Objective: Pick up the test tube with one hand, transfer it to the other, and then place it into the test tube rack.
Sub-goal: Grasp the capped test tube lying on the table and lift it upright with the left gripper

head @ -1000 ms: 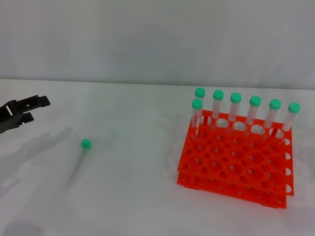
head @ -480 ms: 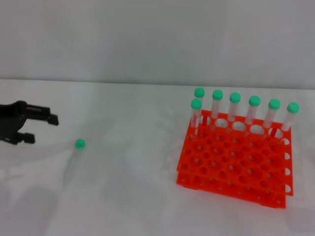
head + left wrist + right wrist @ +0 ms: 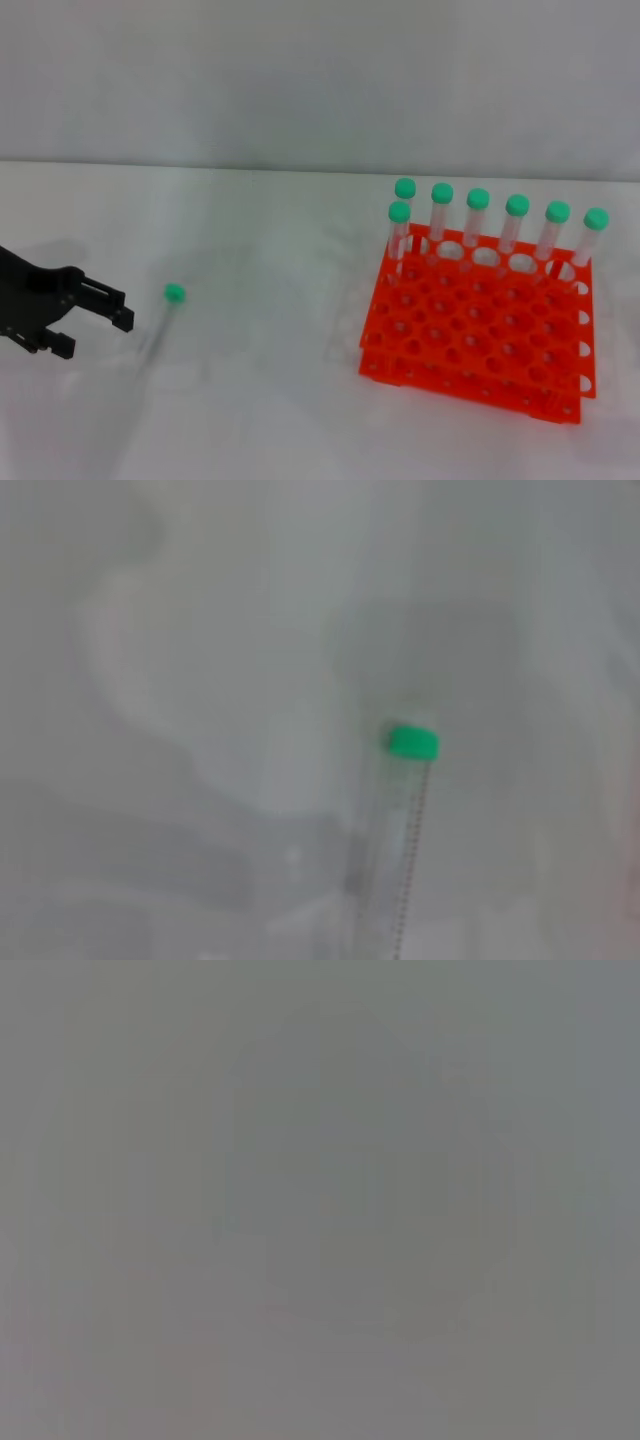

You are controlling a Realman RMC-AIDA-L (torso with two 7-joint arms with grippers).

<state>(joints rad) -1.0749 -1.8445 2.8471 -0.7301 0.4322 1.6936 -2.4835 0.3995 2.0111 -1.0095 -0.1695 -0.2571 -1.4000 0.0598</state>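
we count one loose test tube (image 3: pixel 160 327) lying flat on the white table (image 3: pixel 260 400), green cap pointing away from us, well apart from the orange test tube rack (image 3: pixel 480 345). seven capped tubes (image 3: pixel 478 220) stand upright in the rack's far holes. our left gripper (image 3: pixel 95 322) sits just beside the loose tube, fingers spread wide, holding nothing.

The left gripper (image 3: pixel 92 323) shows only its two spread fingers and part of its black body; the arm behind it is cut off by the head view's edge. Just beyond its fingertips, the clear test tube (image 3: pixel 157 332) nearly vanishes against the white table (image 3: pixel 260 400). The left wrist view crops the tube's lower end. The right wrist view is featureless grey.
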